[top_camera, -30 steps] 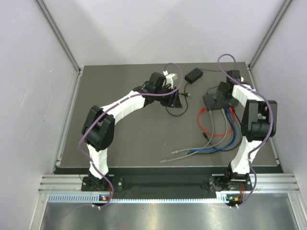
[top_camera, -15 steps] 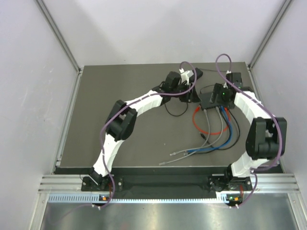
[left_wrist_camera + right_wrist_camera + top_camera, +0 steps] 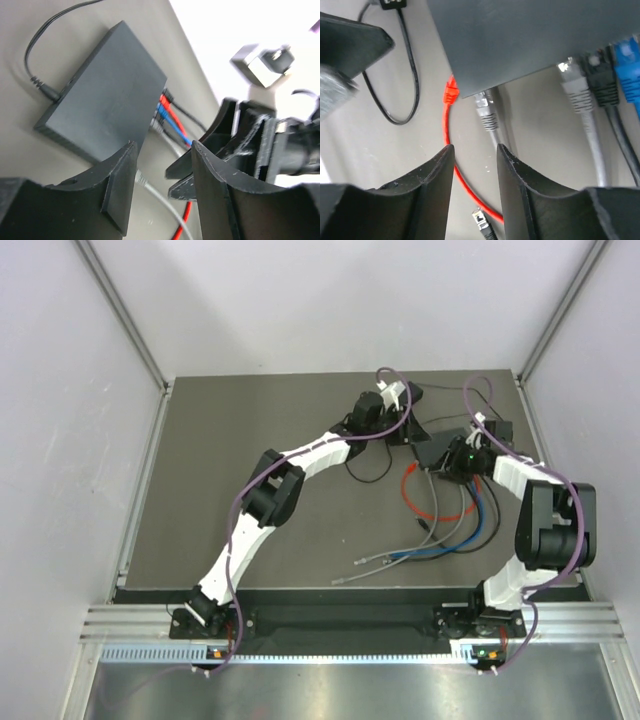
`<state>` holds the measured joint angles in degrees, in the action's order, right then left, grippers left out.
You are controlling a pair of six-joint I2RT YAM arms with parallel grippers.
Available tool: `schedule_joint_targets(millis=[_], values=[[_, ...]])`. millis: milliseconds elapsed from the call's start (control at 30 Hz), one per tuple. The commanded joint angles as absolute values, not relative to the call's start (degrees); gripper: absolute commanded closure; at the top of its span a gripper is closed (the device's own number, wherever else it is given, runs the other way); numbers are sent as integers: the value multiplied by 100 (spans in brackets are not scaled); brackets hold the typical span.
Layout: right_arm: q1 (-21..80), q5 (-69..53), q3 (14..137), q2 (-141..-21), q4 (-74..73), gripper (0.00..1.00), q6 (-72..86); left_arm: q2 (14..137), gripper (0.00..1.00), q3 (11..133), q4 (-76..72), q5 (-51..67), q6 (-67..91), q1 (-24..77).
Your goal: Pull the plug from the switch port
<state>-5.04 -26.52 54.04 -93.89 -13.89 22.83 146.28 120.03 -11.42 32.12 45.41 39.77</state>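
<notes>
1. A dark grey table (image 3: pixel 220 460) sits inside a white-walled bay, and both arms reach to its far right part.
2. The left gripper (image 3: pixel 162 165) hovers just beside the left edge of the switch (image 3: pixel 107 95). Its fingers stand moderately apart with nothing between them, so it does not brace the box.
3. The switch lies flat on the table between the two grippers. A thin black cord (image 3: pixel 42 87) enters its back side, and its row of sockets faces the arm bases.
4. A grey plug (image 3: pixel 487 112), a second grey plug (image 3: pixel 575 85), a black plug (image 3: pixel 600 75) and a blue plug (image 3: pixel 627 60) sit in that row. A red cable (image 3: pixel 449 130), also plugged in there, curls beside them.
5. The right gripper (image 3: pixel 474 150) is lined up just below the leftmost grey plug, its jaws narrowed but apart, not seen touching it.
6. The step in hand appears to be the approach to grasp. Next, the right jaws likely need to pinch the plug body and draw straight out while the left steadies the switch.
</notes>
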Motion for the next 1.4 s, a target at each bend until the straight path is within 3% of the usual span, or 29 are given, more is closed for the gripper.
schedule_joint_targets(millis=[0, 367, 667, 833, 1367], values=[[-834, -3357, 4906, -9439, -353, 60, 2662, 14800, 48, 12313, -2109, 3191, 5054, 4060], [-1046, -3867, 4491, -9826, 676, 62, 2988, 15038, 49, 12112, -2391, 3129, 5520, 4113], [-1204, -3946, 4421, -10221, 1353, 62, 3542, 15021, 51, 12172, -690, 2550, 5195, 4113], [-1204, -4016, 4447, -10406, 1556, 66, 3735, 15047, 51, 12173, -291, 2479, 5133, 4122], [-1169, -4043, 4605, -10740, 1846, 64, 4095, 15152, 52, 12507, 844, 2206, 5010, 4122]])
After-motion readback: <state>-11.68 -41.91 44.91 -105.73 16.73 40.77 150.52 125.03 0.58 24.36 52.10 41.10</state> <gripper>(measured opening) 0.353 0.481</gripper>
